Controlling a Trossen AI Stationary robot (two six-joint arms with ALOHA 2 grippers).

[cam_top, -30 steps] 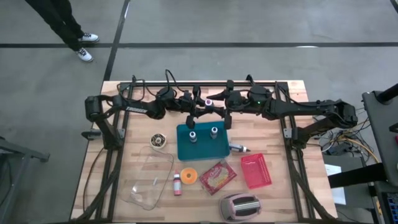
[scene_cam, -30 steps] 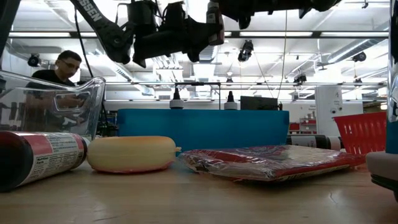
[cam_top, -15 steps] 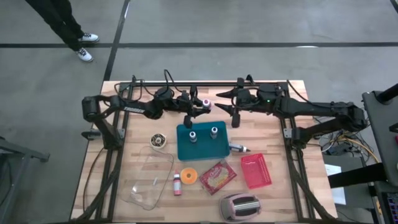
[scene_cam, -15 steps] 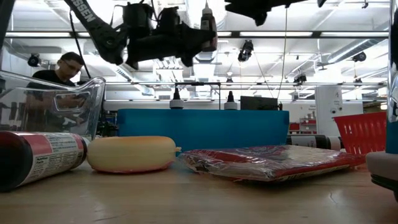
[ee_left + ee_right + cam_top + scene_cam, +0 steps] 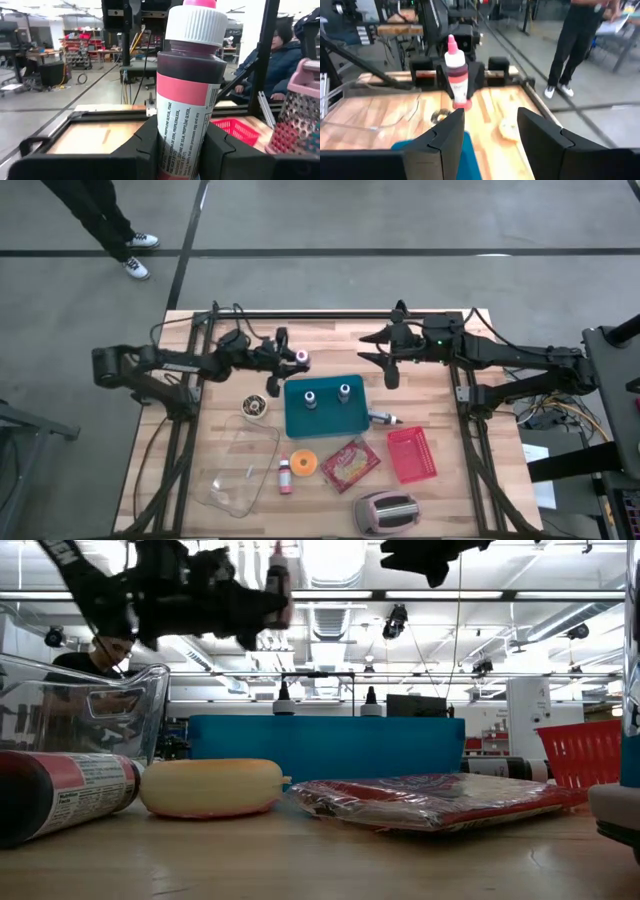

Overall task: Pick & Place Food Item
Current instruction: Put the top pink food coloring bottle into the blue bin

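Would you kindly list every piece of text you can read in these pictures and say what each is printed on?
Bottle in the left claw: its white label carries vertical fine print, too small to read.
Lying bottle in the low view: the label's print is blurred and unreadable.
Left arm in the low view: white letters show at the frame edge, cut off and unreadable.
Red snack packet: any printing is too small to read.

Wood, plastic and clear glossy surfaces

The table (image 5: 440, 485) is pale wood with visible grain; the bottle (image 5: 189, 85) is smooth translucent plastic with a ribbed white cap and paper label; the teal tray (image 5: 325, 420) looks matt plastic.
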